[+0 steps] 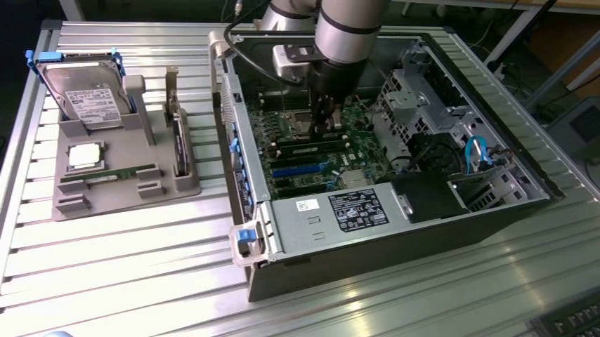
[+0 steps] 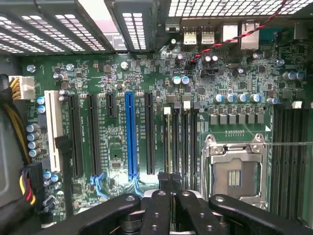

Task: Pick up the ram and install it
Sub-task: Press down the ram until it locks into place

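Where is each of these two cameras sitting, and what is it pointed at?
Exterior view: off the arm, above, looking down at the open computer case on the slatted table; the arm reaches in.
Wrist view: on the wrist, facing the motherboard; the shut gripper shows.
Shared: the motherboard, blue slot and gripper.

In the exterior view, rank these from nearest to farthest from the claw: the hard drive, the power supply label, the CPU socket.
Claw is shut, down over the motherboard inside the case.
1. CPU socket: right beside the claw, toward the exterior view's left.
2. Power supply label: inside the case, toward the view's bottom.
3. Hard drive: outside the case, on the grey holder, far left.
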Action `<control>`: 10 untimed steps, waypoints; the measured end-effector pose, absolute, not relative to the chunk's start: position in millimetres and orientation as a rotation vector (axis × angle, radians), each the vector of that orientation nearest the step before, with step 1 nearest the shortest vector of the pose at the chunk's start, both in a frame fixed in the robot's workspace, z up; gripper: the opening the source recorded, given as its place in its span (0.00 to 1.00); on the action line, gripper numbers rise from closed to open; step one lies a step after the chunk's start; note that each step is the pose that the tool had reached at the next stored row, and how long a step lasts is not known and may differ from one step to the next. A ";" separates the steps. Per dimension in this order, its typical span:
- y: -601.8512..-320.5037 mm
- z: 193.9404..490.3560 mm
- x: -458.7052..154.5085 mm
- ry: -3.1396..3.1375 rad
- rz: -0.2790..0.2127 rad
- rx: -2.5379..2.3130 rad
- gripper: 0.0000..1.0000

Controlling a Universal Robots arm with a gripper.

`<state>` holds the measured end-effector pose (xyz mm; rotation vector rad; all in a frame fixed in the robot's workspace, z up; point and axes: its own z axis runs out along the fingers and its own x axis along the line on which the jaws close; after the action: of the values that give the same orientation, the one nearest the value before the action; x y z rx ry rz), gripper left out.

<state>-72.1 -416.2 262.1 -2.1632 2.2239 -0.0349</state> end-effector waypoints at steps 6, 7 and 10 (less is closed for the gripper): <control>-416.6 275.7 -59.0 2.231 -0.019 -2.170 0.11; -416.7 276.9 -55.1 2.233 -0.017 -2.171 0.11; -416.7 279.7 -49.4 2.235 -0.012 -2.174 0.11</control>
<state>-49.4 -416.7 279.7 -2.1738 2.2349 -0.0124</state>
